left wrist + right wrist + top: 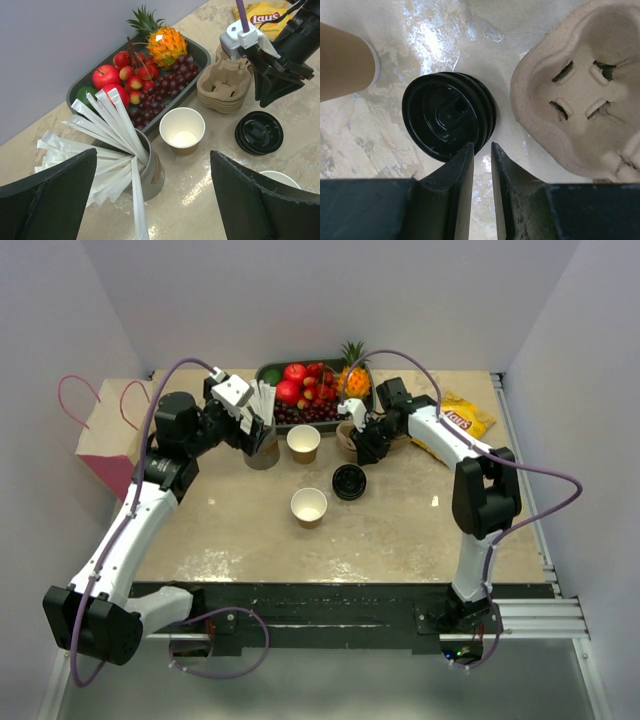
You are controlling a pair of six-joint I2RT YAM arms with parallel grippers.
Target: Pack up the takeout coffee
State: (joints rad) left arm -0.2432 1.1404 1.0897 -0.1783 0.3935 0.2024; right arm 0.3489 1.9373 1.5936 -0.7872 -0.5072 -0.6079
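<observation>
No lidded cup is visible in any view, so the takeout coffee as such is not on the table [400,530] yet.

- Two kraft cups stand open with their white insides showing. The far cup [182,131] is just near of the fruit tray [199,49]. The near cup [309,506] is mid-table.
- The lids [447,117] are black and stacked loose, just right of the near cup and touching neither cup.
- The pulp cup carriers [580,95] are nested in a pile just far of the lids, to the right of the far cup.
- The straw can [152,172], stuffed with wrapped straws [107,115], is left of the far cup.
- The chip bag [262,17] lies at the far right.
- The pink paper bag [105,435] is off the left edge.

Right gripper [482,147]: hangs low at the far rim of the lid stack. The jaws are drawn close with only a narrow slit between them, and nothing is in it.

Left gripper [153,151]: hovers over the straw can with jaws spread wide, holding nothing.

Progress, as a judgement: the task is at its very start.
- No lid is seated, no cup sits in a carrier, and nothing appears packed.
- The right arm's position suggests a lid pick comes first.
- What is left is to cap a cup, seat it in a carrier, and probably move it to the pink bag.
- Thin nested lids may lift two at a time.
</observation>
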